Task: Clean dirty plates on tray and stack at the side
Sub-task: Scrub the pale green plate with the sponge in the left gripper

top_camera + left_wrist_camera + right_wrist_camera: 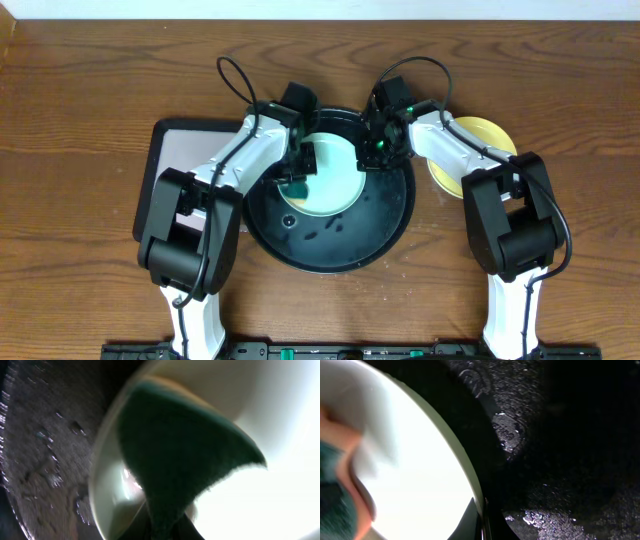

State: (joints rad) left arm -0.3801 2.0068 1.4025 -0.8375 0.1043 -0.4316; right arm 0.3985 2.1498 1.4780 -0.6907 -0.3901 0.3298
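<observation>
A pale mint-blue plate (335, 178) lies on the large round black tray (375, 235). My left gripper (297, 180) is shut on a dark green sponge (185, 455) and presses it on the plate's left part (280, 435). My right gripper (372, 155) is shut on the plate's right rim (475, 485), one finger inside and one outside. The sponge also shows at the left edge of the right wrist view (332, 492). A pale yellow plate (482, 140) lies on the table right of the tray, partly under my right arm. The second mint-blue plate is out of view.
A rectangular black-rimmed tray with a pale pink inside (175, 155) lies left of the round tray, partly under my left arm. The round tray's floor is wet with droplets (560, 460) and bears small dark specks (325, 232).
</observation>
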